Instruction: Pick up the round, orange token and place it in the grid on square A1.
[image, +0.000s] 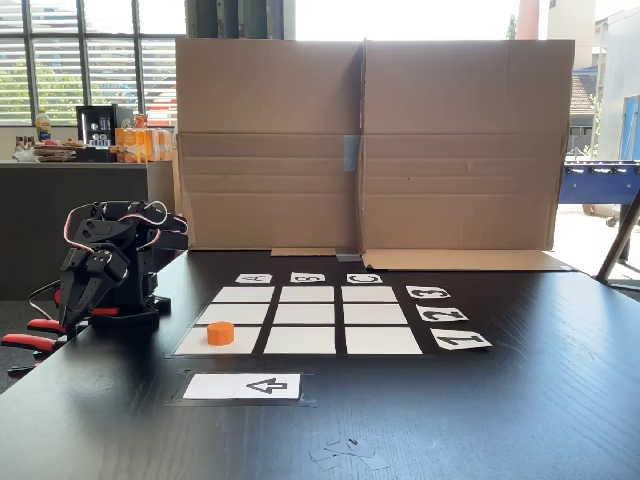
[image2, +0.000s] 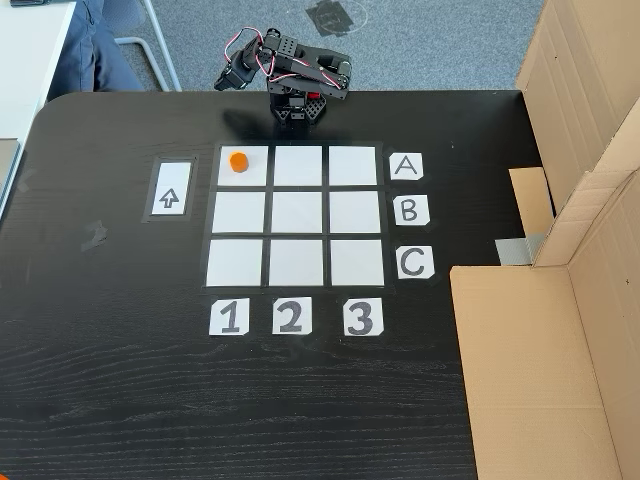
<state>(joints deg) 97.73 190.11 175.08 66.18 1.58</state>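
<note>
The round, orange token (image: 220, 333) (image2: 237, 161) lies flat on square A1 (image: 195, 343) (image2: 255, 172), the corner cell of the grid (image: 310, 315) (image2: 297, 212) where the row of the A card meets the column of the 1 card. In both fixed views the black arm is folded up on its base at the table edge beside that corner. Its gripper (image: 72, 310) (image2: 222, 82) hangs well away from the token. The jaws look shut and hold nothing.
A tall cardboard wall (image: 370, 140) (image2: 560, 350) stands along the far side of the grid. A white arrow card (image: 243, 386) (image2: 169, 189) lies beside the A1 corner. Red clamp handles (image: 30, 340) stick out by the arm's base.
</note>
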